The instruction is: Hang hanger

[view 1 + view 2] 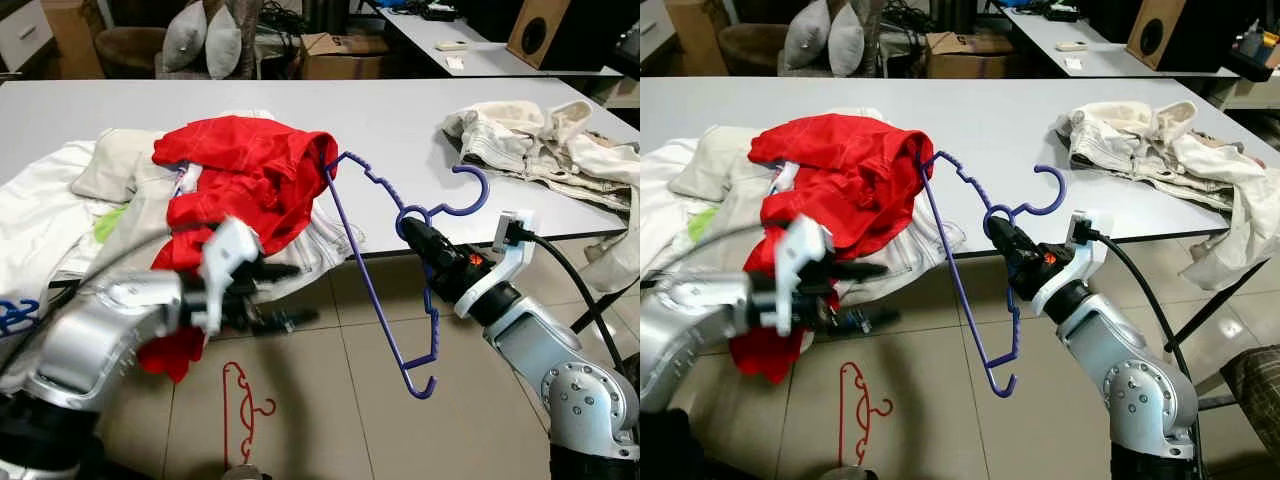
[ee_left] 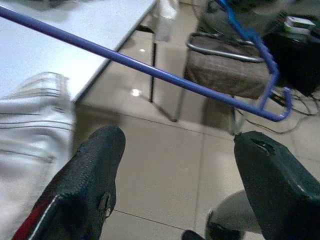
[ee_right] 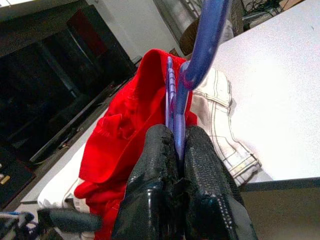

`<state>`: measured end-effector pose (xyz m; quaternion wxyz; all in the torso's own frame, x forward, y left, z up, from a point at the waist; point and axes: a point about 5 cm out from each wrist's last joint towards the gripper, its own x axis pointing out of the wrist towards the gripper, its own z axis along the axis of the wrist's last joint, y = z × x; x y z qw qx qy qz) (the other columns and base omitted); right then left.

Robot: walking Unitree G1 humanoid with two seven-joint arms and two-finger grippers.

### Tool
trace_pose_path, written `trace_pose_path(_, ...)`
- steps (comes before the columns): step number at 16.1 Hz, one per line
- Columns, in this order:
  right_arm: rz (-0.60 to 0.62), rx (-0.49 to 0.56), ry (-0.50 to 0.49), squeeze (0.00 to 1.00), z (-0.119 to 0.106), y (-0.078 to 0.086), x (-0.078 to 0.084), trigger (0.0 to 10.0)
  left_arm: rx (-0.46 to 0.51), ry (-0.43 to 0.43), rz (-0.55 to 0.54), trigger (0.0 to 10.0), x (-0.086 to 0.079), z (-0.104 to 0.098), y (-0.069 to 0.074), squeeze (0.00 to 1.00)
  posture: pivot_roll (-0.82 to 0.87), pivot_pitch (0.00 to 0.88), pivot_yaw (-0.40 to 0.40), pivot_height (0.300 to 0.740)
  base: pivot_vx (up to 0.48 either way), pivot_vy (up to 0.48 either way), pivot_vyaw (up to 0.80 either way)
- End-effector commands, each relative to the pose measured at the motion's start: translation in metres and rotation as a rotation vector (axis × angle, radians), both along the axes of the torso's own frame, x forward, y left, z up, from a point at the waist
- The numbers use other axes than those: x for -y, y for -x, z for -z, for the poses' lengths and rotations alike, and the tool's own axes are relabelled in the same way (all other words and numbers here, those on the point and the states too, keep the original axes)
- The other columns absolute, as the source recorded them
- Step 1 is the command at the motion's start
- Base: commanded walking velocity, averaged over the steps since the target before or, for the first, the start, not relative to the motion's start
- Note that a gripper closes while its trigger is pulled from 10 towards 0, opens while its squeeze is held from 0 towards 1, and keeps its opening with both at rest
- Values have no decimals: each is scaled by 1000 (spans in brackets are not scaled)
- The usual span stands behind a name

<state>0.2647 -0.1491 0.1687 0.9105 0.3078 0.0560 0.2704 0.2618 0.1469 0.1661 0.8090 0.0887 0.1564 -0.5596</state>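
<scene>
Right fingers: my right gripper (image 3: pixel 175 145) is clenched on the blue hanger (image 1: pixel 380 290), pads pinching the neck just under the hook.
Left fingers: my left gripper (image 2: pixel 177 170) is spread wide, nothing between the pads; the hanger's long bar crosses just beyond the tips, not touching.
Hanger: held in the air off the table's front edge, tilted, one end tucked into the red garment (image 1: pixel 245 175), the other end hanging low over the floor tiles.
Garment: red cloth draped over a white clothes heap (image 1: pixel 60 200) on the white table (image 1: pixel 380 110), partly spilling over the edge beside my left arm.
Floor: a red hanger (image 1: pixel 240 410) lies on the tiles below.
Step in hand: I judge I'm threading the garment onto the hanger.
Doing it well: I'd keep the neck pinch firm and bring the left pads onto the cloth, not the bar, so the fabric seats on the arm without dragging the heap off.
</scene>
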Motion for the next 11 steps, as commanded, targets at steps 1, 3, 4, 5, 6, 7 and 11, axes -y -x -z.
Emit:
trace_pose_path(1, -1, 30, -7, 0, -6, -2, 2, 10000, 51, -70, -20, 10000, 9, 8, -3, 0, 7, 0, -30, 740, 0, 0, 0)
trace_pose_path(3, -4, 31, -7, 0, -6, -3, 1, 10000, 175, -124, -284, 10000, 6, 15, -33, 0, 6, 1, -34, 740, 0, 0, 0)
trace_pose_path(4, -5, 32, -8, 0, -6, -3, 1, 10000, 198, -134, -335, 10000, 3, 14, -40, 0, 6, 3, -35, 740, 0, 0, 0)
trace_pose_path(5, -6, 32, -9, 0, -6, -3, 1, 10000, 229, -136, -401, 10000, -2, 10, -49, 0, 7, 4, -36, 740, 0, 0, 0)
trace_pose_path(6, -7, 32, -9, 0, -7, -3, 1, 10000, 271, -143, -479, 10000, -8, 4, -60, 0, 7, 5, -35, 740, 0, 0, 0)
trace_pose_path(7, -6, 32, -9, 0, -7, -3, 1, 10000, 329, -159, -567, 10000, -16, -3, -72, 0, 4, 4, -33, 740, 0, 0, 0)
trace_pose_path(11, 27, 26, -17, 0, -5, -2, 7, 10000, 422, -199, -690, 10000, -37, -13, -93, 0, 6, 5, -31, 740, 0, 0, 0)
